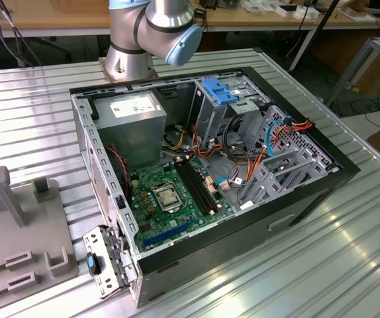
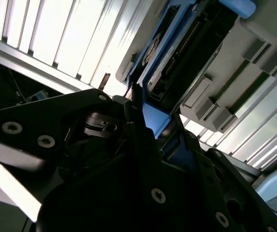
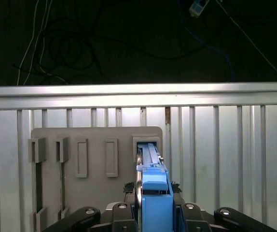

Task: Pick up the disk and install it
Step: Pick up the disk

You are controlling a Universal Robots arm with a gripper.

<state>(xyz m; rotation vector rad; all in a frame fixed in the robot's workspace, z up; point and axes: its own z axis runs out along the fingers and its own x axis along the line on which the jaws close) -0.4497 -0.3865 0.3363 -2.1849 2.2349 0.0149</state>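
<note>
At the grey slotted plastic rack point(image 3: 97, 140) on the ribbed metal table point(image 3: 235, 145), our black gripper point(image 3: 154, 205) is clenched on the dark, blue-railed disk point(image 3: 149, 164), standing edge-on in an end slot. We judge a straight, untilted pull along the slot avoids binding.
</note>
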